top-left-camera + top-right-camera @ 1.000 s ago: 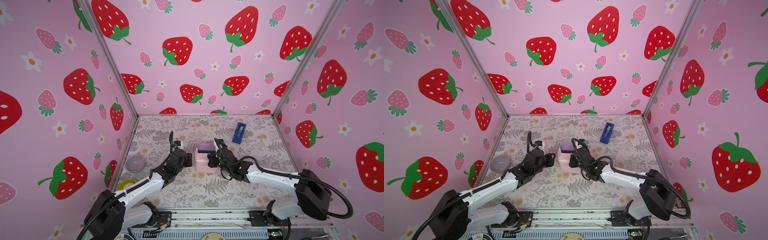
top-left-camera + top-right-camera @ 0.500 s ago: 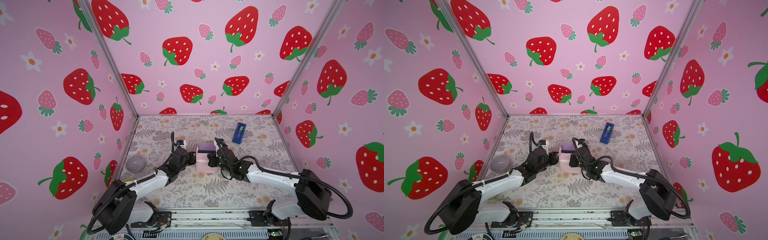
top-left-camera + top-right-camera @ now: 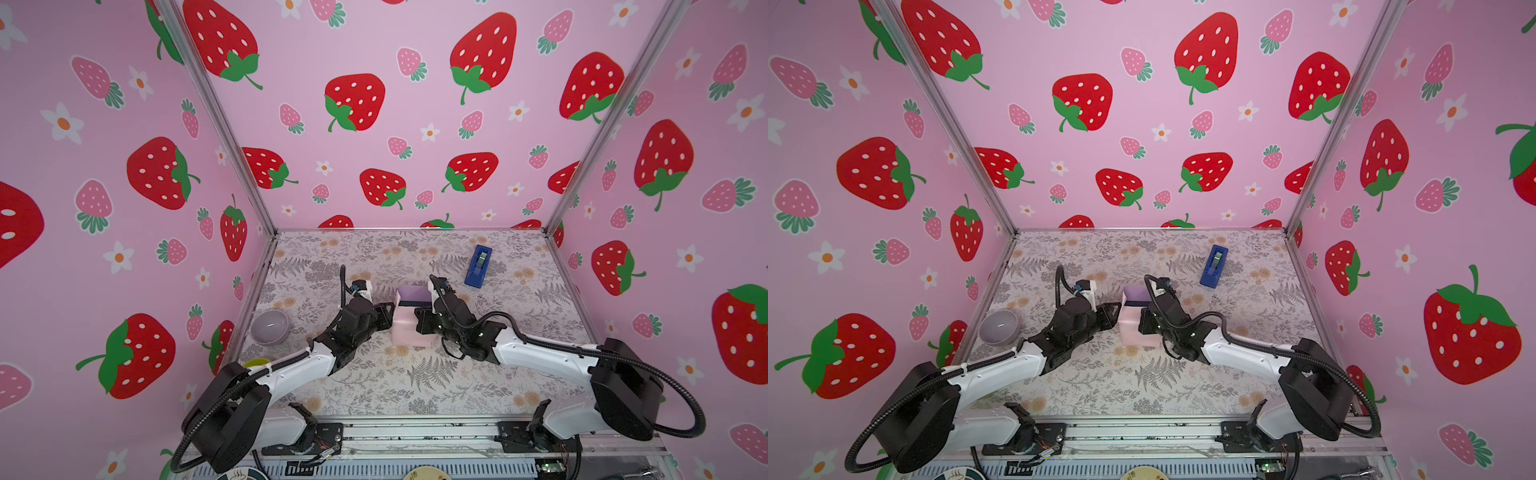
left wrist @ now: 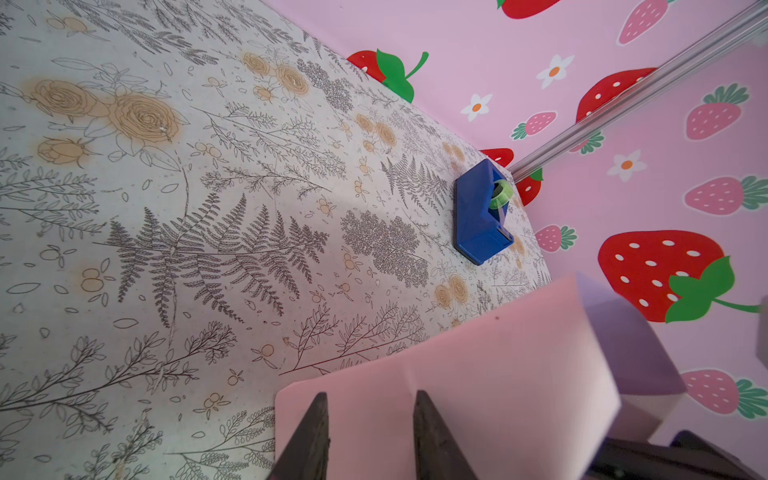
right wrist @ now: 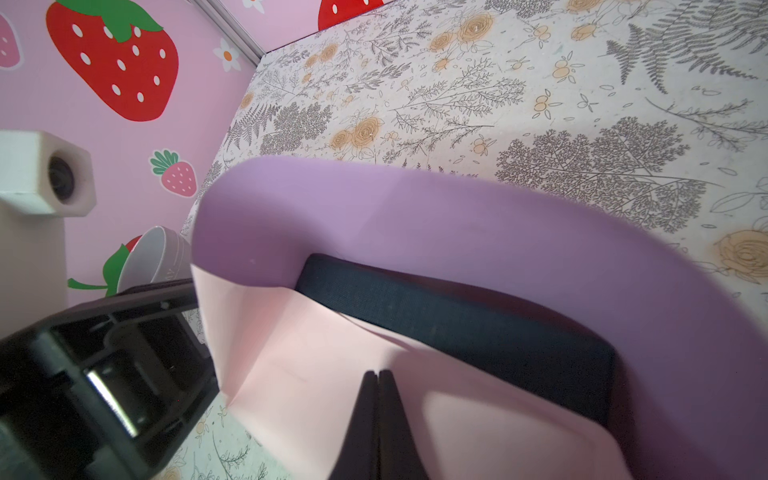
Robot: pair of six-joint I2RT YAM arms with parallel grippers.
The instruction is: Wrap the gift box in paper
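My left claw stands released, its two fingers parted, with the pale pink face of the paper showing between them. I cannot tell whether the tips press on the sheet. My right claw is clenched, blades tight together over a pink flap. I cannot see whether any sheet is nipped between them.

In both top views the two claws flank the bundle, left claw on its left side and right claw on its right. The paper stands folded up around the gift box, pink outward on the near side and lilac curling over the top. A dark strip of the box is still bare under that curl.

The bundle sits near the middle of the bench. A blue tape dispenser lies well apart toward the far right corner. A grey bowl rests against the left edge.
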